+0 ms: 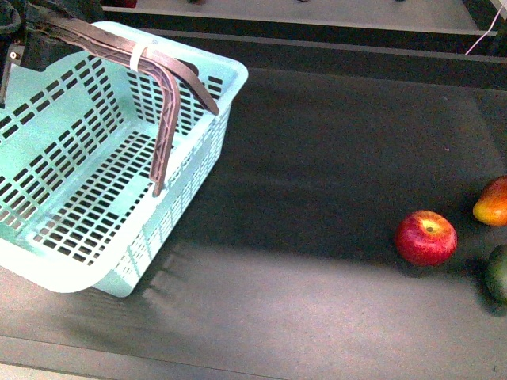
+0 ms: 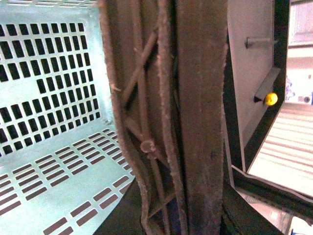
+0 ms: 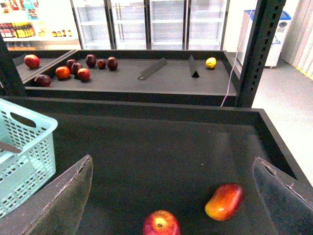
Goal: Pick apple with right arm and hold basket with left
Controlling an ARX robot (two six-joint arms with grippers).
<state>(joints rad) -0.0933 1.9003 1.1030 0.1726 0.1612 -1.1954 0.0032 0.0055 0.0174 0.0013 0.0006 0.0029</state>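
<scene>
The turquoise basket [image 1: 95, 174] stands tilted at the left of the dark shelf. My left gripper [image 1: 36, 36] is shut on its brown swing handle [image 2: 195, 122], which fills the left wrist view beside the slotted wall [image 2: 49, 98]. The red apple [image 1: 426, 237] lies at the right, stem dimple up. In the right wrist view the apple [image 3: 161, 224] sits below and between the spread fingers [image 3: 63, 200] of my right gripper [image 3: 173, 196], which is open, holds nothing and hangs above the apple, apart from it. The front view does not show the right gripper.
An orange-red elongated fruit [image 1: 493, 202] and a dark green fruit [image 1: 499, 273] lie close to the apple's right. The shelf has a raised back rim [image 1: 317, 55]. Beyond it a second shelf holds several red fruits [image 3: 73, 68], a yellow fruit [image 3: 211, 62] and a dark post [image 3: 259, 49].
</scene>
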